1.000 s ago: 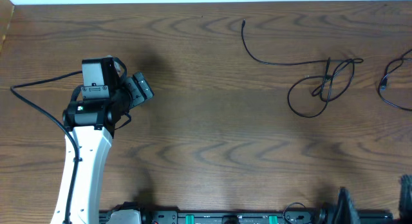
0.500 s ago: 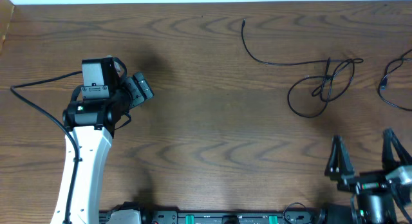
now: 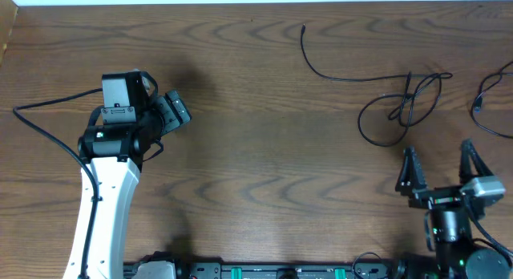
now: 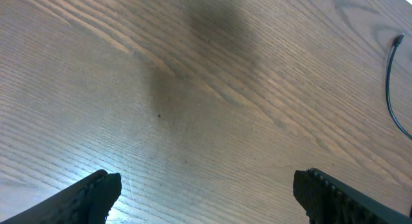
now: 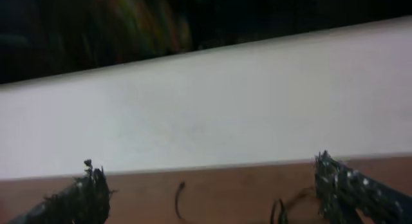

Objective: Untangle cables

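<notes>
Near edge, right side: the right gripper (image 3: 439, 165) stands above the wooden table (image 3: 264, 151) with its fingers spread wide, nothing between them. Mid-table, left side: the left gripper (image 3: 171, 111) also has its fingers wide apart and empty, over bare wood. Far right: the black cable (image 3: 407, 99) lies in a loose crossed loop just beyond the right gripper, with one tail running left toward the far edge. A second cord (image 3: 479, 99) lies at the right border, partly out of frame, apart from the loop.
</notes>
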Controlling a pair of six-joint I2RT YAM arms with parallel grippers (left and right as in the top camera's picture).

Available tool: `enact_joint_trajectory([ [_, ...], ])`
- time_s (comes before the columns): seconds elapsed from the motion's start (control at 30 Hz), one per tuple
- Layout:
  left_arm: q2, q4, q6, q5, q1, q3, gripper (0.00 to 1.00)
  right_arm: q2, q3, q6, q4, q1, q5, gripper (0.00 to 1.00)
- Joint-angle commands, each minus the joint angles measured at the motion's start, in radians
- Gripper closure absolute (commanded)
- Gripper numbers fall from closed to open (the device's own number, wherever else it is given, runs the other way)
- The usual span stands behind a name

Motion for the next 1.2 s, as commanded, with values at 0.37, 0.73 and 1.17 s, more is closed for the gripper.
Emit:
enact_joint_trajectory([
  [0.37, -0.004, 0.000, 0.007, -0.002, 0.004, 0.010, 0.07, -0.007, -0.209, -0.002, 0.079, 0.068, 0.110, 0.01],
  [0.73, -0.004, 0.000, 0.007, -0.002, 0.004, 0.010, 0.07, -0.008, -0.276, 0.084, 0.044, 0.069, 0.248, 0.01],
  [1.17, -0.004, 0.000, 0.007, -0.002, 0.004, 0.010, 0.07, -0.007, -0.275, 0.027, -0.039, 0.069, 0.285, 0.01],
])
